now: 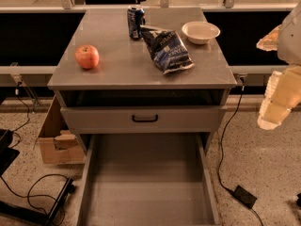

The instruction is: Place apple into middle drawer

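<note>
The red-orange apple (87,56) sits on the left side of the grey cabinet top (122,69). The middle drawer (146,182) is pulled far out below, towards the camera, and its flat floor is bare. My gripper (277,98) hangs at the right edge of the view, beside the cabinet's right side and higher than its top. It is far from the apple and holds nothing that I can see.
A blue soda can (135,21), a dark chip bag (167,50) and a white bowl (201,31) stand on the cabinet top. A shut drawer front with a black handle (145,118) sits above the open drawer. A cardboard box (55,140) and cables (37,187) lie on the floor.
</note>
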Robot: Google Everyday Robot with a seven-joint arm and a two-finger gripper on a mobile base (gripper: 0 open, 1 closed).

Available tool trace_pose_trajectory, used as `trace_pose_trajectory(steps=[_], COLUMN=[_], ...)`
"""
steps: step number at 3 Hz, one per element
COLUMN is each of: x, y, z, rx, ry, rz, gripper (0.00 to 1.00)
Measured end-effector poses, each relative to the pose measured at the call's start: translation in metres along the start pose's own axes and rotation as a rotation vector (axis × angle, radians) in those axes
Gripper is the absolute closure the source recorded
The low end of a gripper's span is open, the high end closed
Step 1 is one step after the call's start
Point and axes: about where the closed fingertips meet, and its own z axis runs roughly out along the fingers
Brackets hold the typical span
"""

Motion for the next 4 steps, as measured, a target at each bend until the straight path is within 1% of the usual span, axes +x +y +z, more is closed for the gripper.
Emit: trace_pose_trajectory(steps=[1,2,3,4], x=[0.0,0.002,-0.009,-0.041], y=[0.0,-0.004,-0.017,-0.027], z=[0.0,0.013,0.05,0.089], rx=[0.0,0.016,0.012,0.01], ry=[0.0,-0.052,-0.179,-0.319], rz=[0.0,0.043,0.113,0.159], gripper=[0.0,0.0,0.0,0.0])
